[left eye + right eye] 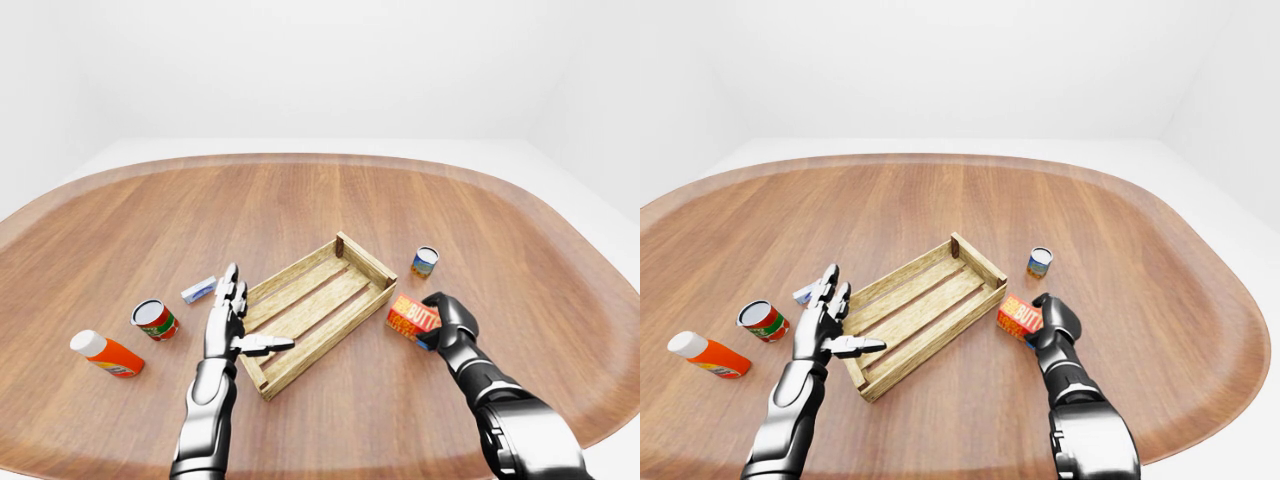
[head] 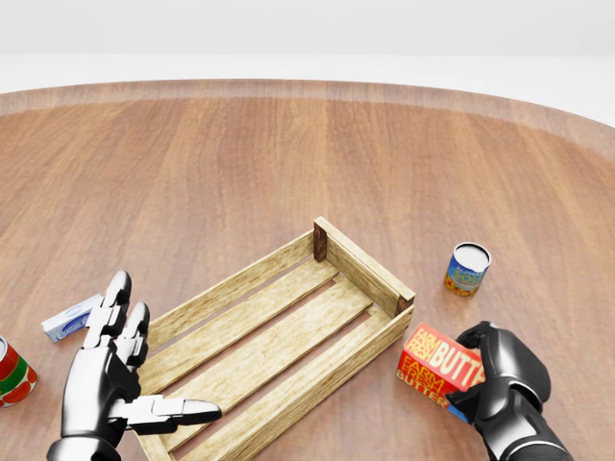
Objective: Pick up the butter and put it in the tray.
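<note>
The butter (image 2: 437,370) is an orange-red box with white lettering, just right of the wooden slatted tray (image 2: 357,259) in the head view. My right hand (image 2: 500,379) has its fingers closed round the box's right end. Whether the box rests on the table or is lifted I cannot tell. My left hand (image 2: 120,370) is open and empty, fingers spread, thumb pointing over the tray's lower left corner. The tray is empty.
A small blue and yellow can (image 2: 467,268) stands above and right of the butter. A small white and blue box (image 2: 70,318), a red and green can (image 1: 155,319) and an orange bottle with a white cap (image 1: 106,354) lie left of the tray on the round wooden table (image 1: 320,200).
</note>
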You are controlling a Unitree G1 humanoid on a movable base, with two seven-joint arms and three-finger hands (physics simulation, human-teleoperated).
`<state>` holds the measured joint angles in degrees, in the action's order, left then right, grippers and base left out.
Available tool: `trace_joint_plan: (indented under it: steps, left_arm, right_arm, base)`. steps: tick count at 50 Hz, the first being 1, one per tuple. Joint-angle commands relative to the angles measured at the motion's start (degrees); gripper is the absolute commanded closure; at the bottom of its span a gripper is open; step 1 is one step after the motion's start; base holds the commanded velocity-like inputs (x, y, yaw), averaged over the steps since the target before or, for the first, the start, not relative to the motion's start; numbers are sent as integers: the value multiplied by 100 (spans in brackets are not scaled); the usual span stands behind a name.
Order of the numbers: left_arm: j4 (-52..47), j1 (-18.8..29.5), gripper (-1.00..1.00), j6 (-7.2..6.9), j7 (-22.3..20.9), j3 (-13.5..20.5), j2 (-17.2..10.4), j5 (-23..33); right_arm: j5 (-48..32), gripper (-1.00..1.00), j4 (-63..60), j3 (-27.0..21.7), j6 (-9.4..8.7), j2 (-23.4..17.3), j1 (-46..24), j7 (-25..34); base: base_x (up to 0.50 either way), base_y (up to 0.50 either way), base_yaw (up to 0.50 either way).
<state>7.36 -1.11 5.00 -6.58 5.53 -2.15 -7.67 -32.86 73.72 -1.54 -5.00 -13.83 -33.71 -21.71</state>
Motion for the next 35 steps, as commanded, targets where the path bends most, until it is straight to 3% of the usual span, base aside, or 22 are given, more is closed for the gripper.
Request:
trace_joint_plan:
  steps: [1, 22, 35]
  left_arm:
    - [74, 59, -100, 0, 4, 42, -25, -40]
    - [75, 63, -100, 0, 7, 66, -38, -66]
    - [32, 48, -100, 0, 2, 68, -39, -70]
  right_arm:
    - [-3, 100, 208, 19, 0, 33, -215, -112]
    - [-155, 100, 208, 18, 0, 1, -277, -360]
    - [-172, 100, -440, 53, 0, -192, -109, -216]
  base:
    - [0, 0, 0]
    - [0, 0, 0]
    - [0, 0, 0]
